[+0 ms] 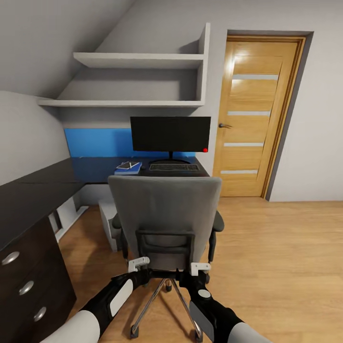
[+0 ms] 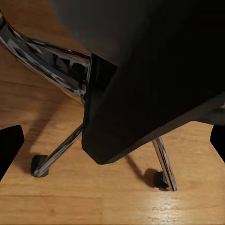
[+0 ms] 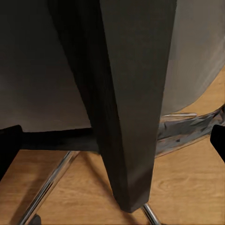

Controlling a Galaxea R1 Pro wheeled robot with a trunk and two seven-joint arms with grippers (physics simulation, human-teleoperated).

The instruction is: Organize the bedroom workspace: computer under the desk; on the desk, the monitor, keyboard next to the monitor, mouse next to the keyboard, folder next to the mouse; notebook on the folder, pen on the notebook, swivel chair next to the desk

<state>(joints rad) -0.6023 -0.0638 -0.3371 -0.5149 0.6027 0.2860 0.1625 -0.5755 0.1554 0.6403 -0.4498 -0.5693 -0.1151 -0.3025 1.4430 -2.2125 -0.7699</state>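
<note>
— Judging by the tabletop (image 1: 43,178), you're nearly through: monitor (image 1: 170,134) up, keyboard (image 1: 173,167) in front of it, blue folder (image 1: 127,168) beside that with a dark notebook (image 1: 126,165) on top. Mouse and pen are too small to tell.

— What's left?

— Rolling the swivel chair (image 1: 165,214) in. It's facing the desk, close but not tucked. Your left gripper (image 1: 139,264) and right gripper (image 1: 200,269) sit at its back, fingers spread, gripping nothing. Mind the drawer unit (image 1: 28,281) on your left.

walls: grey, sloped ceiling | shelves (image 1: 138,81): white | door (image 1: 252,119): oak | floor (image 1: 286,267): wood | drawers (image 1: 28,281): dark
</note>
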